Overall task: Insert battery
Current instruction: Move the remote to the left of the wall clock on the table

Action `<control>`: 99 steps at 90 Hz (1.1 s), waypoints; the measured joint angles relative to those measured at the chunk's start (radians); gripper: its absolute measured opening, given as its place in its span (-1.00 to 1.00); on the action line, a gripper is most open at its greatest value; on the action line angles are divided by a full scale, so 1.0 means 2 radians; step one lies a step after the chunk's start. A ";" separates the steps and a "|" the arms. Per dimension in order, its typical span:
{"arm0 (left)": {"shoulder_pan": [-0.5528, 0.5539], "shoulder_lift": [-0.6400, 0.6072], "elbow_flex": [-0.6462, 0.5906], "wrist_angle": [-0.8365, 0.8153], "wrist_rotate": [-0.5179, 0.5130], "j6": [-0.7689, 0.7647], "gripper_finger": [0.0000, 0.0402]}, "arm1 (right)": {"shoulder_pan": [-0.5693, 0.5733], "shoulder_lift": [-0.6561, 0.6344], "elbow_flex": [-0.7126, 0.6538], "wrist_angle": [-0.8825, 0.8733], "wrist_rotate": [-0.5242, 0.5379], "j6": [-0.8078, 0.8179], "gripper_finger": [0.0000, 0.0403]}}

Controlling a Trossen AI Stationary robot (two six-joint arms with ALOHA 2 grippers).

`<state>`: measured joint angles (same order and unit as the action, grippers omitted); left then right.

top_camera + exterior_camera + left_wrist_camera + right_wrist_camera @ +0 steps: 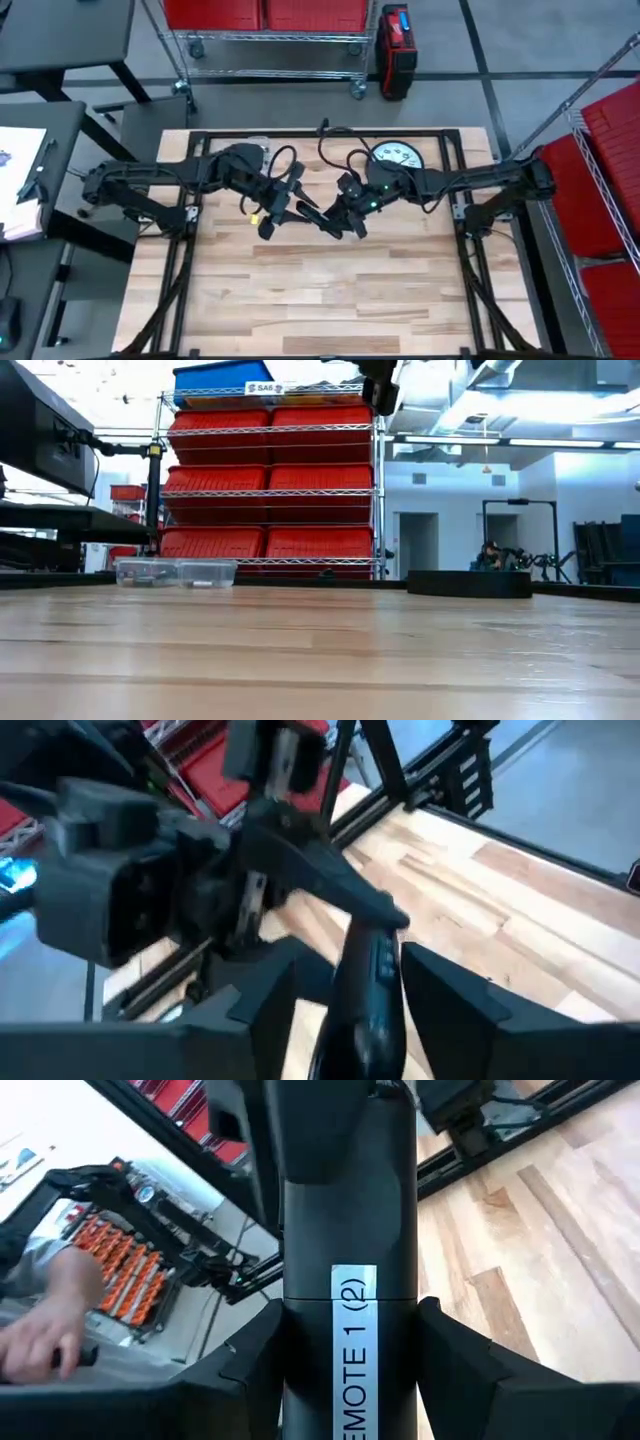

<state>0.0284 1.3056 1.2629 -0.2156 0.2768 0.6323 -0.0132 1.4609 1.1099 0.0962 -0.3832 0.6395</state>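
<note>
A black remote [312, 213] hangs in the air over the middle of the table, held between both arms. My left gripper [276, 214] is shut on its left end and my right gripper [345, 216] on its right end. In the right wrist view the remote [350, 1230] shows a white label reading "REMOTE 1 (2)". In the left wrist view the remote [365, 990] runs away from my fingers toward the right gripper [330, 880]. No battery shows in any view. The low view shows the tabletop with a clear plastic box on its far side, and only a dark part of the robot at the top edge of the picture. My left gripper pinches the remote's narrow end [372, 1020] between its two fingers, which lie along the remote and come from the table's left. The remote is lifted clear of the table. My right gripper pinches the remote's two long edges beside the white label [352, 1370] between its two fingers. They come from the table's right and lie along the remote, which is clear of the table with its labelled face toward the wrist camera.
A round clock [399, 156] lies at the far right of the table, and a clear plastic box [176, 572] at the far left. The near half of the wooden tabletop [330, 300] is bare. Beyond the table a person's hand [45, 1335] shows by a tray of orange parts.
</note>
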 joint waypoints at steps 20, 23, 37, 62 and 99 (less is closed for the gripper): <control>0.000 0.013 0.000 -0.007 -0.001 0.003 -0.38 | -0.011 0.000 0.000 0.005 -0.020 0.003 -0.20; 0.000 0.013 0.000 -0.006 -0.002 0.001 -0.39 | -0.012 0.000 0.000 0.006 -0.022 0.006 -0.20; 0.001 0.012 0.000 -0.009 -0.011 0.000 -0.63 | -0.014 0.000 0.001 0.007 -0.026 0.019 -0.20; 0.020 0.006 0.000 -0.010 -0.016 -0.095 -0.72 | -0.038 -0.013 0.001 0.005 -0.018 0.044 0.40; 0.166 0.079 0.000 -0.002 -0.009 -0.429 -0.72 | -0.186 -0.188 0.002 -0.097 0.058 -0.169 0.81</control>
<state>0.3599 1.4641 1.2629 -0.2205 0.2595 -0.2247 -0.3854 1.0855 1.1130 -0.0986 -0.2665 0.3016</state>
